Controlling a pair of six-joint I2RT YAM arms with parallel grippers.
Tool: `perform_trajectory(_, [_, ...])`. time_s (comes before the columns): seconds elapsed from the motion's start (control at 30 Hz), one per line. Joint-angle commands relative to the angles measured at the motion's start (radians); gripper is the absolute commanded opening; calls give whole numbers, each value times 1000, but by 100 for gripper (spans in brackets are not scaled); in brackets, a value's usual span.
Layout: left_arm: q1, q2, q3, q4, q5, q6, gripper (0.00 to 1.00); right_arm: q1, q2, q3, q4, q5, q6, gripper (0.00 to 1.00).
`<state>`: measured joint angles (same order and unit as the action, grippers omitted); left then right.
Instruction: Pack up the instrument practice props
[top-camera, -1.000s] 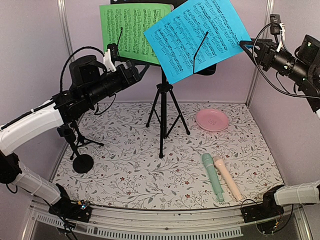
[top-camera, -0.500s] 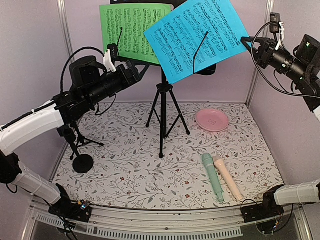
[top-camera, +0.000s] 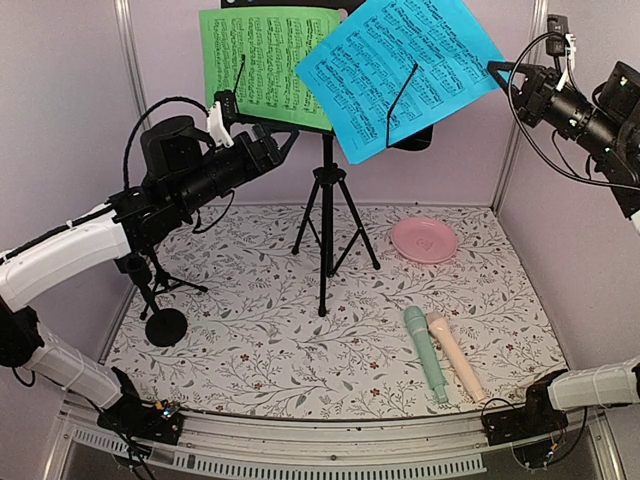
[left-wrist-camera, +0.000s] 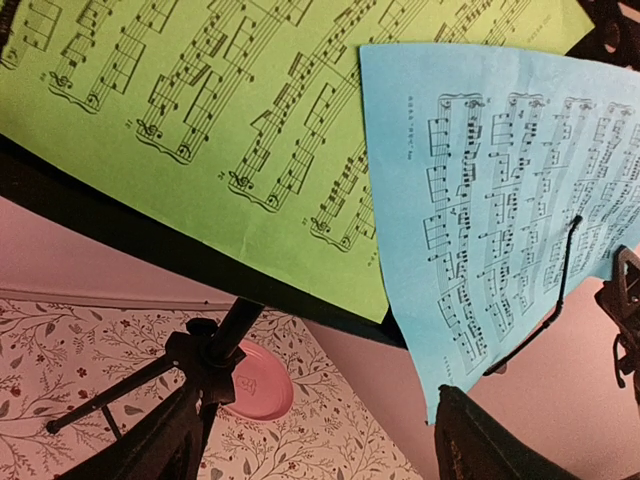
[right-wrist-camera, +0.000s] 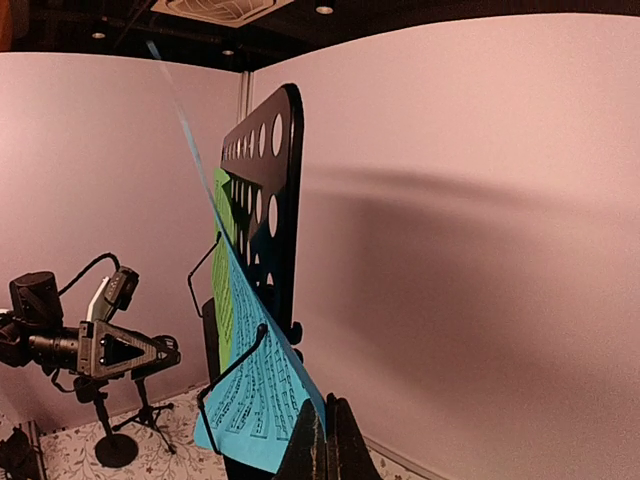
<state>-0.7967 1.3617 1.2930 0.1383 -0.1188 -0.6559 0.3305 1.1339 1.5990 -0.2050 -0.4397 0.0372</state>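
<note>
One green page (top-camera: 255, 65), one blue page (top-camera: 400, 65), two microphones (top-camera: 425, 352).

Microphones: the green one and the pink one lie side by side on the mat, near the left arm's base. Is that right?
Not quite. The green microphone and the pink microphone do lie side by side on the mat, but near the right arm's base, not the left's. The top external view shows it.

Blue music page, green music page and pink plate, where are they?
blue music page (top-camera: 400, 70), top external view, middle of the sheet.
green music page (top-camera: 255, 65), top external view, middle of the sheet.
pink plate (top-camera: 424, 240), top external view, its bare middle.
</note>
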Motion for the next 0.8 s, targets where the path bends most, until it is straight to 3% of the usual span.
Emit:
perform_trajectory(0.0, [-12,15,6,44,-13,18,81,-4,-30,81,10,119,-37,0])
perform_trajectory(0.4, [-13,38,21,53,-9,26,81,-4,-159,140,-165,540,-131,0])
perform_trajectory(0.77, [-15,-3,-39,61,-18,5,79,-3,-268,74,-434,719,-7,0])
